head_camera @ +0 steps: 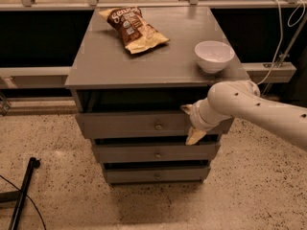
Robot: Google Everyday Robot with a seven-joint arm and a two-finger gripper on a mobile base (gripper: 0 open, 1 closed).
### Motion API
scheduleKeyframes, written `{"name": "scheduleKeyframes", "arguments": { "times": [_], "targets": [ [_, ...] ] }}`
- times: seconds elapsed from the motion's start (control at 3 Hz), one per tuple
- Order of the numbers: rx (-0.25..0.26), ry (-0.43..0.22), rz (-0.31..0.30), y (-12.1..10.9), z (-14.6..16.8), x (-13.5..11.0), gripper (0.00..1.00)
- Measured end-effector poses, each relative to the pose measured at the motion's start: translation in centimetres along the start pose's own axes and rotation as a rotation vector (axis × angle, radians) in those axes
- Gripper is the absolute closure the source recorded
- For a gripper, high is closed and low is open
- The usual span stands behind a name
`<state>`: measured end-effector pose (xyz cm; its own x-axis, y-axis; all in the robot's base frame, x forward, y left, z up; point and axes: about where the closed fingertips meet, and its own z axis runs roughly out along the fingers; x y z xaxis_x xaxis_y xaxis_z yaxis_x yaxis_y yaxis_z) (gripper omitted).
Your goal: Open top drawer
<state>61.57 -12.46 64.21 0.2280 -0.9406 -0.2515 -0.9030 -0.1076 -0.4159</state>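
At the front of a grey cabinet, the robot's hand (190, 123) is seen set against the right part of the top drawer (129, 124), just right of its small round metal knob (158, 126). The hand's two tan fingertips (194, 137) are held spread apart, one by the upper edge of the drawer front and the other by its lower edge. Nothing is seen to be gripped between them, and whether they press on the panel cannot be told. The white arm (259, 110) is brought in from the right edge of the view.

The top drawer is placed directly under the cabinet's surface (96, 66), with a dark gap shown above its front. Its long axis is laid left to right across the view, and its flat front is turned toward the camera. Two narrower drawers are stacked below it, the middle drawer (144, 153) and the bottom drawer (144, 175), each fitted with a similar knob.

On the surface, a brown and yellow chip bag (134, 28) is laid near the back left, and a white bowl (214, 55) is stood near the right edge, well apart from the bag. A black pole (21, 195) is seen lying on the speckled floor (249, 195) at lower left, and a pale cable (280, 28) is hung at upper right.
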Motion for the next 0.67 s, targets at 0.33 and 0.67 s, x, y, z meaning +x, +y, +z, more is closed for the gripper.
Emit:
{"name": "scheduleKeyframes", "arguments": {
  "times": [0.33,0.67],
  "targets": [
    [0.017,-0.013,-0.028,2.4,-2.9,-0.6,0.18],
    [0.03,-0.028,-0.071,4.8,-5.7,-1.7,0.15]
  ]
}}
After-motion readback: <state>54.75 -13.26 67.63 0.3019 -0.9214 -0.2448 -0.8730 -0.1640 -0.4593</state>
